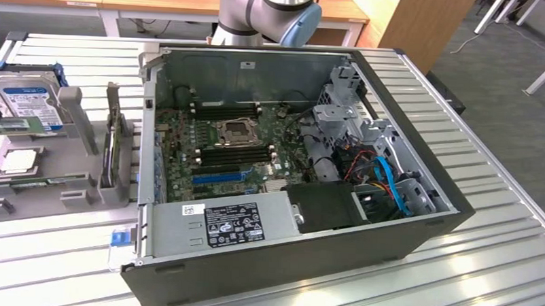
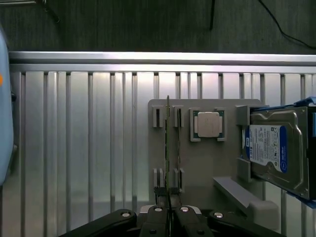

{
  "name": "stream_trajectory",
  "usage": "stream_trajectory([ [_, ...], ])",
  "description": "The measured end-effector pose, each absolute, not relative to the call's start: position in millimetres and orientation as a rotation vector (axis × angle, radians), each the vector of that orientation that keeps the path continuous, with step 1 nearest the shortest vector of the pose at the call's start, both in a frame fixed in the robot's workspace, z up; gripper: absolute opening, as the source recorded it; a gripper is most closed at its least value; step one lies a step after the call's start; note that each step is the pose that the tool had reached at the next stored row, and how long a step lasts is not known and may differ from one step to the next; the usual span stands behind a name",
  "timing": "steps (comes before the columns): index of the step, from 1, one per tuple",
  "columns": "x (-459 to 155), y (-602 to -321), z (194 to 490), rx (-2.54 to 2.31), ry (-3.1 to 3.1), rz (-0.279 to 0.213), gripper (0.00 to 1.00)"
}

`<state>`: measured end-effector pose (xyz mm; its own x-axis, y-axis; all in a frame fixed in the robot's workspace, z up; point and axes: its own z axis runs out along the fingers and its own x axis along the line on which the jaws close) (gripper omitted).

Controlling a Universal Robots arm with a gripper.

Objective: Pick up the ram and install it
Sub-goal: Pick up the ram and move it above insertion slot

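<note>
The arm (image 1: pixel 259 9) shows at the top centre of the exterior view. A grey tube and a blue-capped joint stand behind the far wall of the open computer case (image 1: pixel 416 219), high over the slatted metal table (image 1: pixel 486 269). From there the wrist looks straight down on the grey parts holder (image 2: pixel 197 168).

In the wrist view the gripper (image 2: pixel 170 207) has its dark fingers (image 2: pixel 159 217) drawn in narrow, almost together. The thin edge of the ram (image 2: pixel 168 148) lines up with the slit between them. The ram is seen edge-on there, held upright in the fingers, clear of the grey slot posts on the holder. In the exterior view the ram (image 1: pixel 112 147) is at the far left of the frame, in front of the hard drive, held above the holder. The nearly closed fingers hold the ram.

On the holder lies the square silver processor (image 2: pixel 207 123), flat in its own recess. Beyond that the hard drive (image 2: pixel 276 148), with its blue-white label, leans tilted against a grey rest. In the exterior view the hard drive (image 1: pixel 25 100) sits at the upper left and the processor (image 1: pixel 18 161) below it.

The case lies on its side in the middle of the exterior view. Its green motherboard (image 1: pixel 227 148) is exposed, with rows of black memory slots (image 1: pixel 236 155) around the central socket. The grey power supply (image 1: pixel 224 223) lies along the near edge.
</note>
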<state>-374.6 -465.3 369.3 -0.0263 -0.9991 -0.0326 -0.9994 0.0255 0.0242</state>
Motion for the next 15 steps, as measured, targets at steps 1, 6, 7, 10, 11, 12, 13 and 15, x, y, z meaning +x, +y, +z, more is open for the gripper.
stream_trajectory([
  [1,-375,-465,371,-2.188,2.245,0.063,0.12],
  [6,-375,-465,379,-2.188,2.245,0.063,0.12],
  [7,-375,-465,380,-2.188,2.245,0.063,0.12],
  [10,-375,-465,385,-2.188,2.245,0.063,0.12],
  [11,-375,-465,386,-2.187,2.245,0.063,0.12],
  [12,-375,-465,387,-2.187,2.245,0.063,0.12],
  [13,-375,-465,387,-2.187,2.245,0.063,0.12],
  [15,-375,-465,387,-2.187,2.245,0.063,0.12],
])
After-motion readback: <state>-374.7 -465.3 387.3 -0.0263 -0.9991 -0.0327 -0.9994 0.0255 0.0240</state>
